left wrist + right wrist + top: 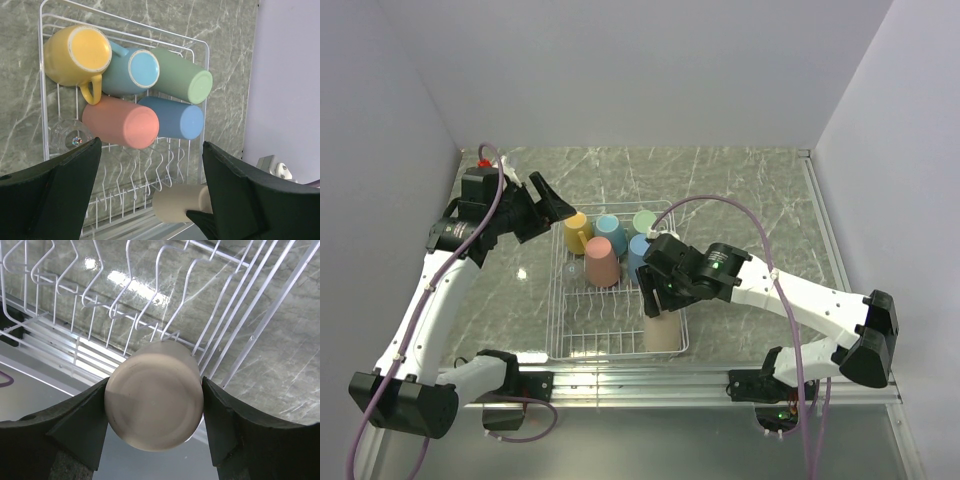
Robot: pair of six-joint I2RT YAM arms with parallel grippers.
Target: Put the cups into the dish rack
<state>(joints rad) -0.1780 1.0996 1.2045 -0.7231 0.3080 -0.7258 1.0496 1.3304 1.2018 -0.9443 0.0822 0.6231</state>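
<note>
**Beige cup gripped at rack's near-right corner, five others in**

Right gripper (662,300) is clamped on the beige cup (663,332). The wrist view shows both fingers (82,422) pressed flat against its sides, with the round base facing the camera. The cup stands vertical, base up, in the near-right corner of the rack (605,330), just beside the right wall. Can't tell from these views whether its rim sits on the grid or hangs just above it.

The other five are clustered in the far half of the rack, all base up and packed close.
- Far row, left to right: yellow mug (77,52), light-blue mug (132,70), green cup (182,80).
- Next row towards the arms: pink cup (122,122) on the left, blue cup (175,117) on the right.
- The yellow mug's handle points towards the pink cup.

A clear glass (70,137) sits left of the pink cup, by the rack's left wall. Wire tines run across the near half of the rack.

Left gripper (555,203) hovers at the rack's far-left corner, near the yellow mug, with its fingers spread wide and nothing between them. Its wrist camera looks down past both fingers onto the cup cluster, with the beige cup at the bottom edge of that view.

The rack sits on a grey marble-pattern worktop (750,190).
</note>
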